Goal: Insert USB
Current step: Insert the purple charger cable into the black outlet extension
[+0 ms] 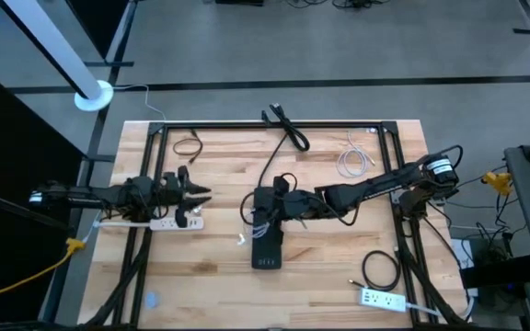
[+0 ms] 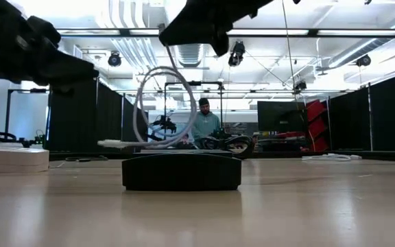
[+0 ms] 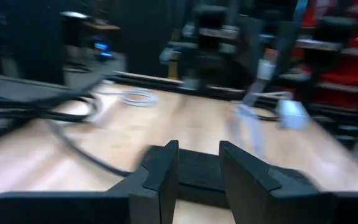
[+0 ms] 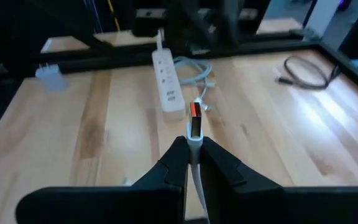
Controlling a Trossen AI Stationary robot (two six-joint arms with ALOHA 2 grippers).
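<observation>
My right fingers (image 4: 193, 157) pinch the light, rigid USB plug (image 4: 195, 126) just behind its metal tip, limp cable trailing; my left fingers (image 3: 199, 171) wait apart near the surface's left edge.

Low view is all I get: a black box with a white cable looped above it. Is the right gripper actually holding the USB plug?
Observer: Yes. The right wrist view shows the right gripper shut on the white USB plug, with its orange tongue pointing forward.
Operator: Where is that gripper relative to the box?
Observer: From above, it is over the far end of the black box, near the table's middle.
Operator: And the left arm?
Observer: The left gripper is open, off to the left by the white power strip, apart from the box.
</observation>
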